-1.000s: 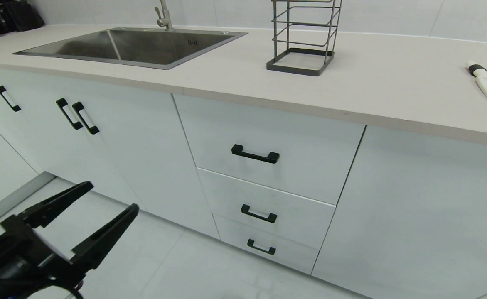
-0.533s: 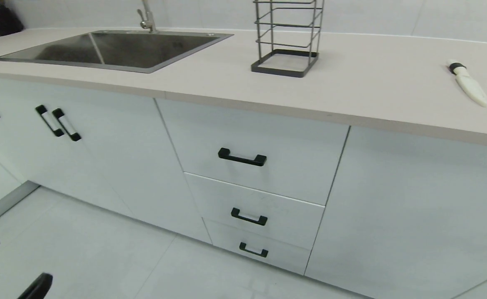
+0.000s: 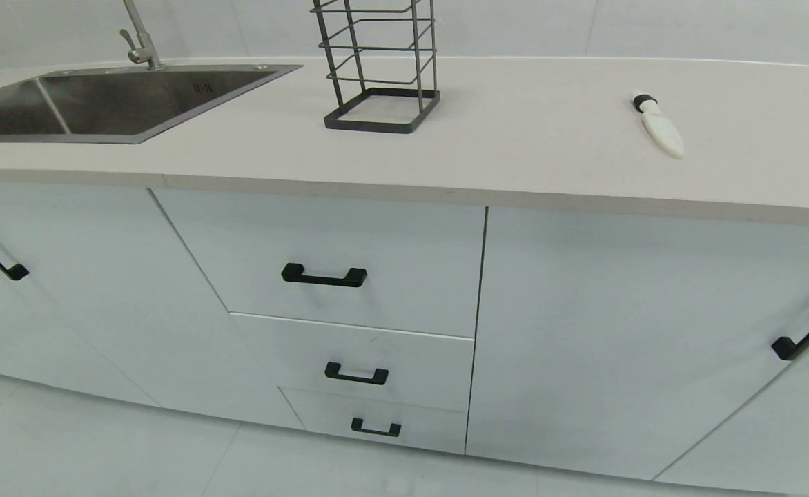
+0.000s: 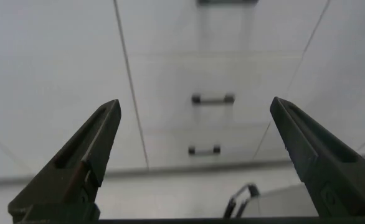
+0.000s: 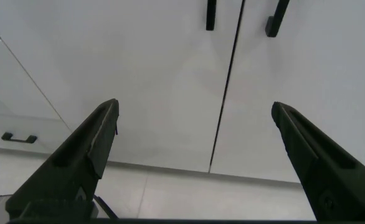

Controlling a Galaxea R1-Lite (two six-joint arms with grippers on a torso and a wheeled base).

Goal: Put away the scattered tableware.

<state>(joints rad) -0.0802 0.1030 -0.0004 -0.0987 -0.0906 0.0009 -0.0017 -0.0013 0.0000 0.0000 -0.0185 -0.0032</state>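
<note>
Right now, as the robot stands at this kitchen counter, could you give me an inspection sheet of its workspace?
Surface: pale counter, flat and dry-looking.
Job's things: one white utensil with a black band, lying flat on the counter, well apart from the wire rack; nothing in the rack's visible part.
Clutter: nothing seen.
Grippers: left gripper open and holding nothing, facing the drawers; right gripper open and holding nothing, facing cupboard doors.
Cables: nothing seen.
Surroundings: sink with tap, three shut drawers, tiled floor.
</note>
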